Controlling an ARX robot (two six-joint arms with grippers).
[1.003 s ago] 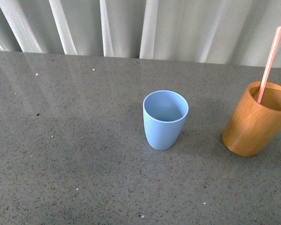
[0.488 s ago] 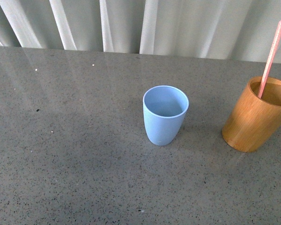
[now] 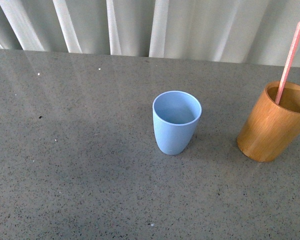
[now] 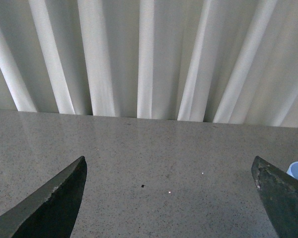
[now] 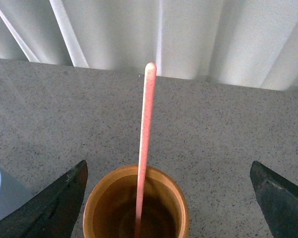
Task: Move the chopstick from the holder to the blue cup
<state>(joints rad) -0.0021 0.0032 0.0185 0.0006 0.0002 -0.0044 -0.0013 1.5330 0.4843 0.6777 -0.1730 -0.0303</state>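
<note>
Grey table [image 3: 90, 150] bears one blue cup [image 3: 176, 122], one holder [image 3: 272, 127], one chopstick [image 3: 290, 60] inside.

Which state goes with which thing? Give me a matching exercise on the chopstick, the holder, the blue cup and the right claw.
Things:
1. chopstick
2. holder
3. blue cup
4. right claw

States:
A. empty, standing upright
B. orange-brown, with wood grain
C. open, gripping nothing
D. pink, leaning inside the holder, sticking out above its rim

Pairs: 1-D, 2-B, 3-A, 4-C
</note>
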